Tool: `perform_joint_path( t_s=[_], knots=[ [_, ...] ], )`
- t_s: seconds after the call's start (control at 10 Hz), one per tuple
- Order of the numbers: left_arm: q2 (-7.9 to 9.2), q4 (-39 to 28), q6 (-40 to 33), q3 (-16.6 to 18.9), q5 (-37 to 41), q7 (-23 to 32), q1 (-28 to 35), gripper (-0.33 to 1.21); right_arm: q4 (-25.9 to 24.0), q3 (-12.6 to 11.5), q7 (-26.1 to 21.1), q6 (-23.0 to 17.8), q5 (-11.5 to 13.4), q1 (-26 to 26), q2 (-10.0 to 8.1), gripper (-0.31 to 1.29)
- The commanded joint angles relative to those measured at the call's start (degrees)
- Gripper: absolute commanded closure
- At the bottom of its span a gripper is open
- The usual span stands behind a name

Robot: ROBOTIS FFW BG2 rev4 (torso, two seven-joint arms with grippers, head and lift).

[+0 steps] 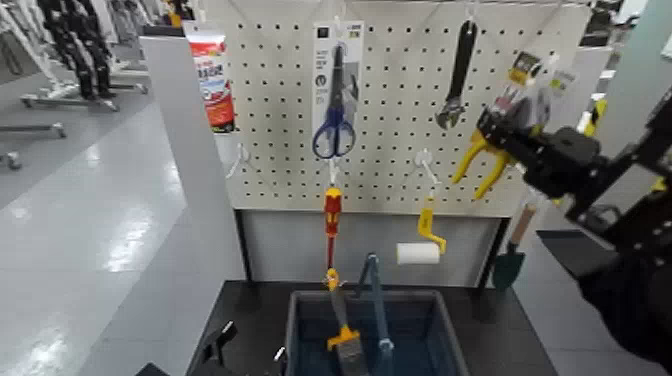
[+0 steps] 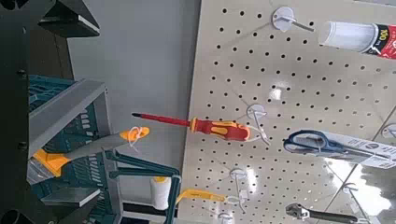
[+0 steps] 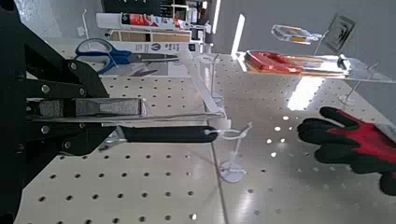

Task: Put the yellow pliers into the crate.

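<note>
The yellow pliers (image 1: pixel 478 160) are at the right side of the white pegboard (image 1: pixel 400 150), tilted, with their printed card (image 1: pixel 525 85) above the handles. My right gripper (image 1: pixel 498 133) reaches in from the right and is shut on them where handles and card meet. In the right wrist view its fingers (image 3: pixel 89 91) are pressed onto a thin grey strip. The blue-grey crate (image 1: pixel 445 335) stands on the dark table below the board and also shows in the left wrist view (image 2: pixel 65 117). My left gripper (image 1: pixel 215 348) is parked low, left of the crate.
Scissors (image 1: pixel 333 130), a black wrench (image 1: pixel 458 75), a red-and-yellow screwdriver (image 1: pixel 331 215), a yellow-handled paint roller (image 1: pixel 425 240) and a green trowel (image 1: pixel 508 265) hang on the board. A scraper (image 1: pixel 345 345) leans in the crate, and the crate's own handle is raised. A red glove (image 3: pixel 355 140) hangs nearby.
</note>
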Motion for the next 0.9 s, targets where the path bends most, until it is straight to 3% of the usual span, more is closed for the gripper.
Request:
perform_joint_path(
  t_s=[0.1, 0.3, 0.5, 0.7, 0.9],
  knots=[
    [0.00, 0.05, -0.09, -0.14, -0.08, 0.03, 0.00, 0.10, 0.26, 2.18, -0.91, 2.50, -0.82, 4.73, 2.86, 1.21],
    [0.00, 0.05, 0.00, -0.14, -0.08, 0.11, 0.00, 0.10, 2.81, 5.26, -1.53, 3.99, -2.05, 7.46, 3.74, 1.21],
    [0.00, 0.05, 0.00, -0.23, -0.08, 0.11, 0.00, 0.10, 4.39, 6.75, -3.20, 6.54, -2.66, 10.53, 3.74, 1.21],
    [0.00, -0.13, -0.09, -0.23, -0.26, 0.20, 0.00, 0.10, 5.53, 7.01, -3.73, 7.95, 0.41, 12.55, 3.74, 1.21],
    [0.00, -0.13, 0.00, -0.23, -0.34, 0.20, 0.00, 0.10, 9.84, 7.72, -3.46, 7.86, 0.76, 13.35, 4.35, 1.21]
  ],
)
